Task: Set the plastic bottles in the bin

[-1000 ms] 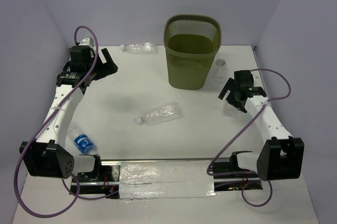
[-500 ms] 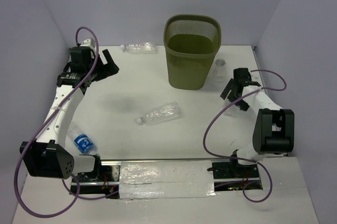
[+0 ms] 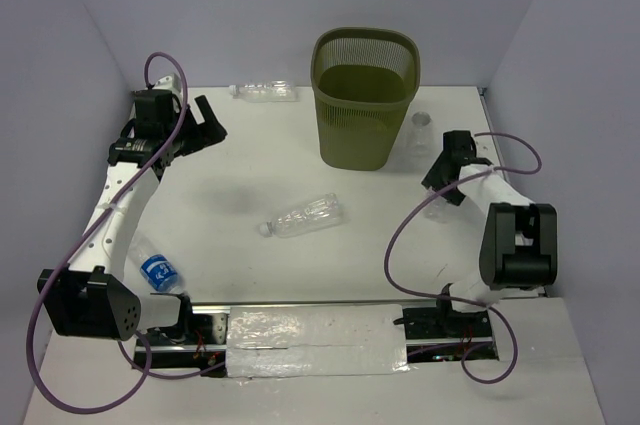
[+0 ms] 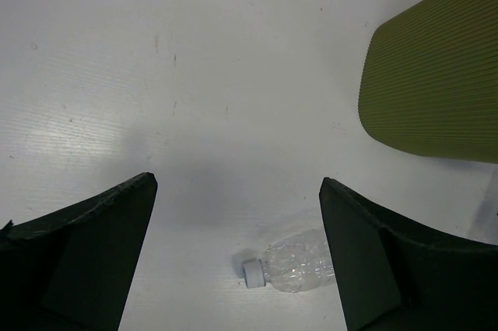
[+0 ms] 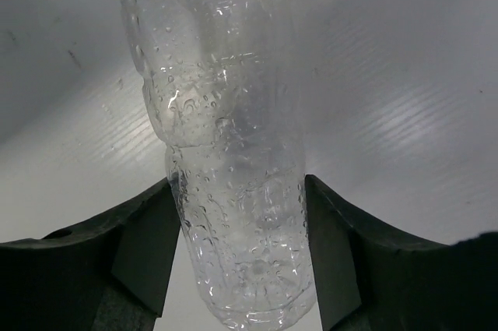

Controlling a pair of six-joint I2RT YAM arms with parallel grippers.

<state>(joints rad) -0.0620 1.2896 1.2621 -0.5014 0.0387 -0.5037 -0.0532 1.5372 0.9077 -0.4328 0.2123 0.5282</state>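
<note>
Top external view: well left of the olive-green mesh bin [image 3: 365, 95], toward the near edge, a blue-labelled clear plastic bottle [image 3: 156, 268] lies beside the left arm [image 3: 120, 205]. The left gripper [image 3: 209, 119] hovers left of the bin, jaws spread wide and holding nothing. A capped clear bottle [image 3: 262, 92] lies at the back, just left of the bin. A crinkly clear bottle [image 3: 303, 216] lies in front of the bin. Right of the bin, the right gripper [image 3: 438, 183] grips a ribbed clear bottle [image 5: 233, 191], pinching it on both sides.
</note>
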